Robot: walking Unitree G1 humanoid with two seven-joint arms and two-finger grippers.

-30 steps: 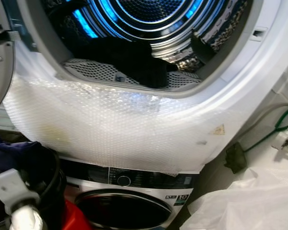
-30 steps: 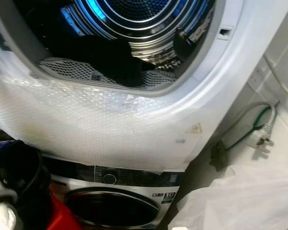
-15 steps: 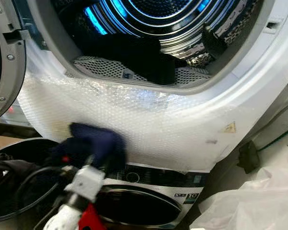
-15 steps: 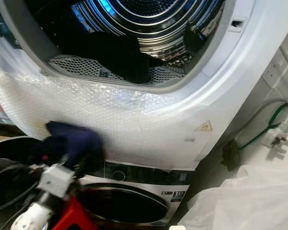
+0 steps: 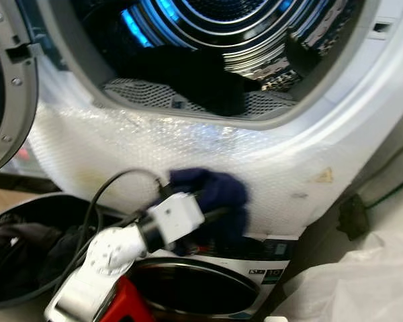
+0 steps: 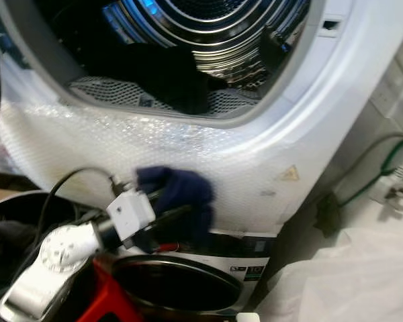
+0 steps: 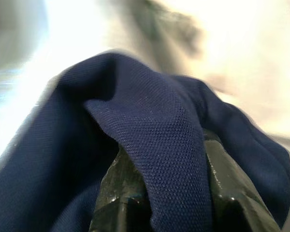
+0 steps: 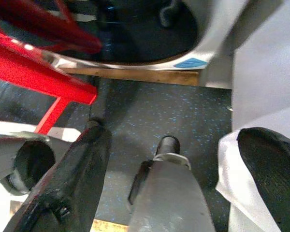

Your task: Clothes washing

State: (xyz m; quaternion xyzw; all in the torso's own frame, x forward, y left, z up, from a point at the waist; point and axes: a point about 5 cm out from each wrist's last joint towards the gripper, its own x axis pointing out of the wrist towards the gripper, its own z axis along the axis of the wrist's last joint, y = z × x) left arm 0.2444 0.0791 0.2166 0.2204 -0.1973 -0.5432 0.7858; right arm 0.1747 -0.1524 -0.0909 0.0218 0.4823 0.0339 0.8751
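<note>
Jaws: left gripper (image 7: 176, 193) clamped on navy garment (image 5: 211, 194); right gripper (image 8: 130, 159) parted, empty.
Change: garment lifted from basket (image 5: 13, 221) toward dryer drum (image 5: 215, 27).
Meaning: loading imminent.

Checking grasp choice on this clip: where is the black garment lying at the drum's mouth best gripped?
Grip the black garment at its bunched front edge, the part lying over the perforated lip. It sits nearest the opening, so come straight in from the front, above the lip.

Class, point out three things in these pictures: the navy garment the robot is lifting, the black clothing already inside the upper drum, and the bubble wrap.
navy garment (image 5: 211, 194), left eye view, bunched middle.
black clothing (image 5: 195, 77), left eye view, centre of pile.
bubble wrap (image 6: 74, 144), right eye view, bare left stretch.
</note>
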